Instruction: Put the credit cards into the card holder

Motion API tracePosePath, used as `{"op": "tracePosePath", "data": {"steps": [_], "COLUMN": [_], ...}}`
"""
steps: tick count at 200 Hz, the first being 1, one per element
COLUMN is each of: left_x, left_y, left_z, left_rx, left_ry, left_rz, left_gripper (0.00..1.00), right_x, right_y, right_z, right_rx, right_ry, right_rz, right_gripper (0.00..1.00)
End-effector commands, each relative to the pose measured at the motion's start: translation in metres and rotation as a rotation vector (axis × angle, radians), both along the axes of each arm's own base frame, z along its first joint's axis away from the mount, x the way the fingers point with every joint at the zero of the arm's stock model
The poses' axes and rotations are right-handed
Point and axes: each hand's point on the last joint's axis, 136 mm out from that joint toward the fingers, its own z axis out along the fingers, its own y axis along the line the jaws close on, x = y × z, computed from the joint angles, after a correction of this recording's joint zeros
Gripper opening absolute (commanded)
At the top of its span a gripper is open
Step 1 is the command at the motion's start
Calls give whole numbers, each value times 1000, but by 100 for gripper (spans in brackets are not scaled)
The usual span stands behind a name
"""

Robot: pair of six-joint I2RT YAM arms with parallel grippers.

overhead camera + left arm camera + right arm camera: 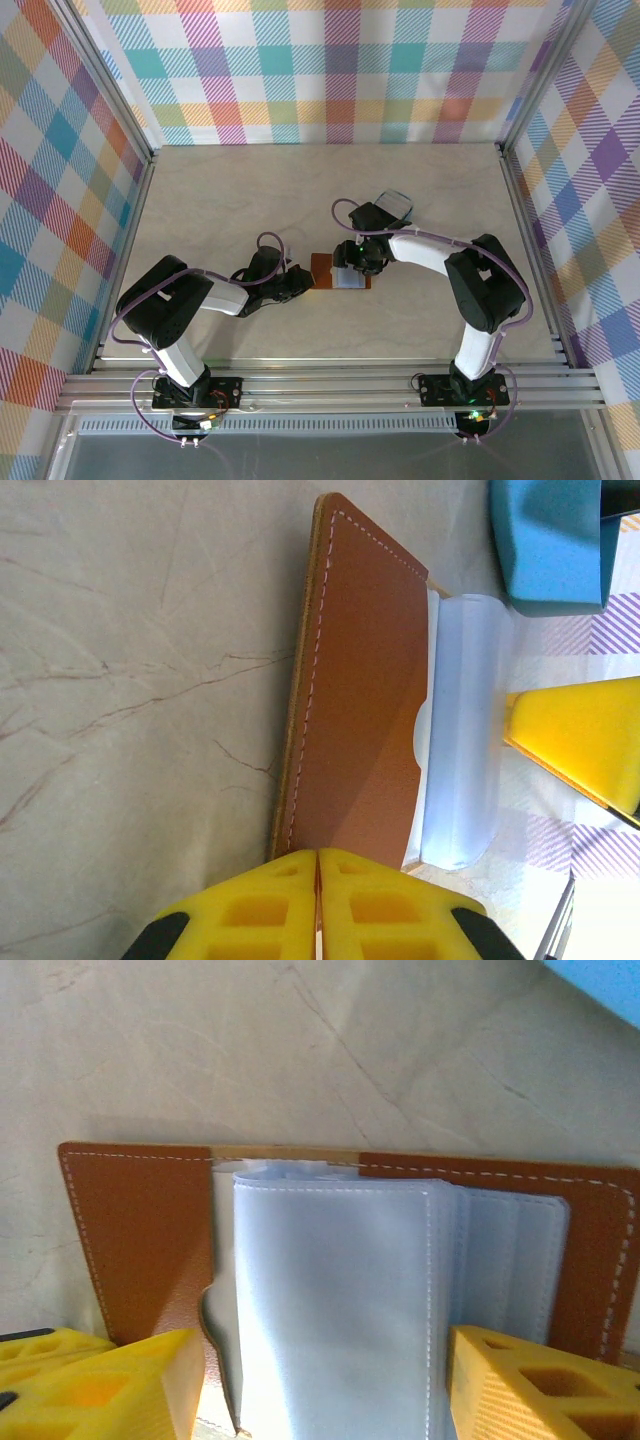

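Card holder (323, 269) (365, 680) (135, 1240), a small brown leather folding wallet with white stitching along its edges, is lying open and flat near the middle of the pale marbled table (220, 200), a little toward the near edge. Its stack of pale grey-blue clear plastic sleeves (465, 730) (330, 1290) is facing up, covering the wallet's right part.

Left gripper (300, 281) (318, 880), yellow-padded, is sitting clenched with its pads pressed flat together. Tips are meeting the wallet's left edge. Cannot tell whether any leather is being pinched between them.

Right gripper (352, 262) (322, 1338) is hanging released over the wallet. Its yellow fingers (540, 1380) are spreading to either side of the sleeve stack: one is standing apart from the sleeves, the other just beside them. From the left wrist, one of these fingers (585, 740) is showing right beside the sleeves.

Blue rounded plastic tray (395, 203) (550, 540) (600, 975) is resting just beyond the wallet, toward the far right corner, near the right gripper.
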Motion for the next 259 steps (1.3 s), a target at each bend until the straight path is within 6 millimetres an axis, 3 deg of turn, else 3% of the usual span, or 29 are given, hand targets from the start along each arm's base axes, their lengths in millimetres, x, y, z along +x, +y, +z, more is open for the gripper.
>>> {"op": "tracePosePath", "data": {"steps": [1, 34, 92, 144, 259], "left_x": [-23, -23, -25, -24, -21], "left_y": [18, 18, 19, 19, 18], "left_z": [-53, -53, -55, -55, -45], "left_rx": [135, 133, 131, 129, 129], "left_ry": [132, 132, 135, 135, 116], "left_rz": [11, 15, 16, 17, 17], "left_gripper": [10, 10, 10, 10, 10], "right_x": [1, 3, -1, -6, -1], "right_y": [7, 9, 16, 38, 68], "right_z": [13, 26, 31, 47, 35], "right_rx": [51, 76, 126, 254, 310], "right_ry": [-26, -58, -51, -63, -22], "right_rz": [5, 13, 31, 104, 142], "right_gripper": [64, 64, 64, 63, 63]}}
